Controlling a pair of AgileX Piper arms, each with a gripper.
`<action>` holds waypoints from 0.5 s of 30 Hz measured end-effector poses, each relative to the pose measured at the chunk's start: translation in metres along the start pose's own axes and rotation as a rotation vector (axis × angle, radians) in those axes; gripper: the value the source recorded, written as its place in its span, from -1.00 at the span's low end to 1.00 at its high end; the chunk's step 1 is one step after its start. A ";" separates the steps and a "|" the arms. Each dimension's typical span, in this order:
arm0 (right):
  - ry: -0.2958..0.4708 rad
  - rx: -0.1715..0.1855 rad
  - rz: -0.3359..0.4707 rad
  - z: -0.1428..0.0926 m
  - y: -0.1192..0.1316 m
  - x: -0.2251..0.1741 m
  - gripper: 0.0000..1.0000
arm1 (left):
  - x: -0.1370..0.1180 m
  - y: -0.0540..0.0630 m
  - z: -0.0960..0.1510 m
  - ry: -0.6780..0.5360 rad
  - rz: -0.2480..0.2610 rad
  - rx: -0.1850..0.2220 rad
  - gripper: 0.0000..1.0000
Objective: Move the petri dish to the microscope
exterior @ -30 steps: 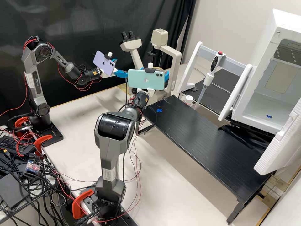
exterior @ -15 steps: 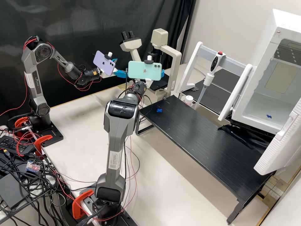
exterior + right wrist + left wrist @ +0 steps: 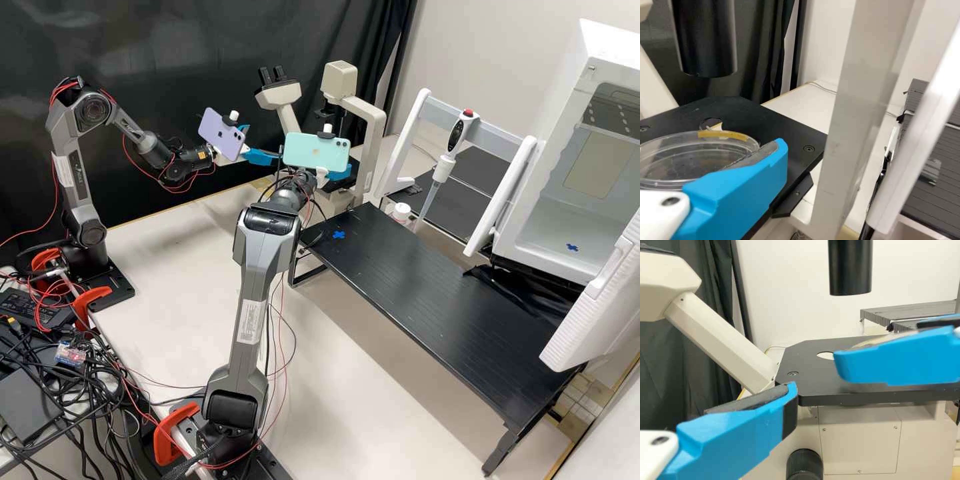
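Observation:
In the high view my right gripper (image 3: 341,171) is at the stage of the cream microscope (image 3: 374,143), largely behind the mint phone. In the right wrist view the clear petri dish (image 3: 675,162), with yellow on its rim, lies against the pad of my right gripper (image 3: 777,150), over the black stage (image 3: 785,130). The left wrist view shows the dish's edge (image 3: 880,342) above the right gripper's finger; any gap to the stage cannot be judged. My left gripper (image 3: 256,142) stands open and empty left of the stage; one finger of the left gripper (image 3: 789,392) shows in its wrist view.
The microscope's upright post (image 3: 840,115) rises close beside the right gripper. Its black tube (image 3: 850,267) hangs over the stage. A low black rack (image 3: 427,300), a pipette (image 3: 443,167) on a white stand and an open white chamber (image 3: 567,227) are farther right.
My right arm has straightened and extended farther toward the microscope; its phone has shifted and turned, uncovering more of the stage. The left arm has stayed still.

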 end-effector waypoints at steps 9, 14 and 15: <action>-0.025 0.027 0.011 -0.001 -0.003 0.019 -1.00 | 0.000 0.000 0.000 0.000 0.000 0.000 1.00; -0.019 0.033 0.014 -0.011 -0.006 0.022 -1.00 | 0.000 0.000 0.000 0.000 0.000 0.000 1.00; -0.017 0.031 0.012 -0.013 -0.006 0.023 -1.00 | 0.000 0.000 0.000 0.000 0.000 0.000 1.00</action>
